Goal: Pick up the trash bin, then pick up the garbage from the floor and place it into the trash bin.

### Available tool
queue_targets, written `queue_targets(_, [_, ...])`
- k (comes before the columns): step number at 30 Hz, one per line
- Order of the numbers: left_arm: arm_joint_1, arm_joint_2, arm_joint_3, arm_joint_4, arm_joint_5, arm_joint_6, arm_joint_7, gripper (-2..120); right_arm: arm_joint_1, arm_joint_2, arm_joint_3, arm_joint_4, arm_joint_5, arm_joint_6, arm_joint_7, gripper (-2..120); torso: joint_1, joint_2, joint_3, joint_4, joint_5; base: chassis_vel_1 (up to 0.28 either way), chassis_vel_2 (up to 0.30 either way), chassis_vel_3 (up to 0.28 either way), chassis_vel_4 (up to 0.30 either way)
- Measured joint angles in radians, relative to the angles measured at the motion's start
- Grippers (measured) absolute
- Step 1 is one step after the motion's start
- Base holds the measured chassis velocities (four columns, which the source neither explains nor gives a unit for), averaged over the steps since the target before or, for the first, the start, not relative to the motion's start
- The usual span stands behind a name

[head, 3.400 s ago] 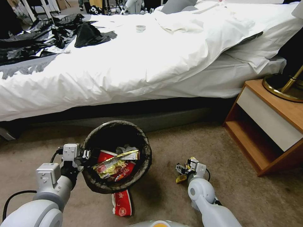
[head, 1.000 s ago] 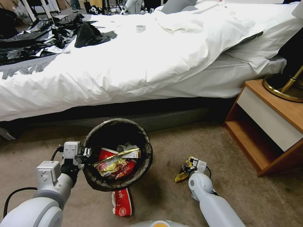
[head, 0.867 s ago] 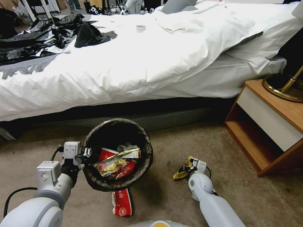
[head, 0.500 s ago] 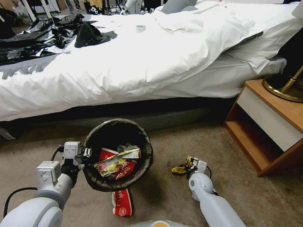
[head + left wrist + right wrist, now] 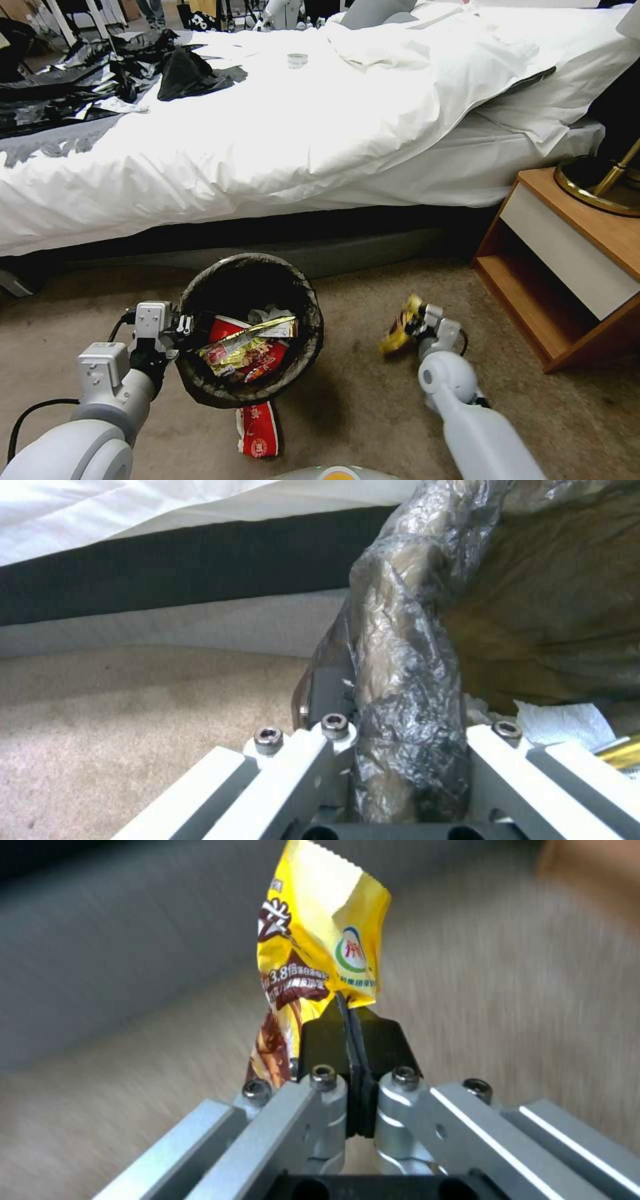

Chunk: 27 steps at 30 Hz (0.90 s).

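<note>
Left gripper pinches the trash bin rim, holding it steady; right gripper clamps a yellow wrapper clear of the carpet.

"3.8" on the yellow snack wrapper

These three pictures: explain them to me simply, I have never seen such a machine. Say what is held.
It is a two-armed wheeled robot by a bed. The wide picture comes from its head; the other two from cameras on its wrists. The left gripper has its jaws clamped on the rim of the trash bin, which holds red and gold wrappers. The right gripper pinches a yellow snack wrapper above the carpet. A red packet lies on the floor beside the bin.
</note>
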Motion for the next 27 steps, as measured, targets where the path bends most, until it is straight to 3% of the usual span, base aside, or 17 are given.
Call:
queue_targets(10, [0.004, 0.002, 0.005, 0.000, 0.000, 0.004, 0.000, 1, -0.030, -0.154, -0.076, 0.446, 0.126, -0.054, -0.032, 0, 0.000, 0.000, 0.000, 0.0001, -0.0002, 0.000, 0.000, 0.000, 0.000])
queue_targets(19, [0.008, -0.001, 0.019, 0.000, 0.018, 0.007, 0.000, 1, 0.005, -0.230, -0.163, 0.594, 0.188, -0.039, -0.199, 0, 0.000, 0.000, 0.000, 0.0000, 0.0000, 0.000, 0.000, 0.000, 0.000])
queue_targets(27, [-0.004, 0.013, 0.026, 0.000, 0.045, 0.006, 0.008, 1, 0.090, -0.303, -0.222, 0.628, 0.219, -0.044, -0.293, 0, 0.000, 0.000, 0.000, 0.0000, 0.0000, 0.000, 0.000, 0.000, 0.000])
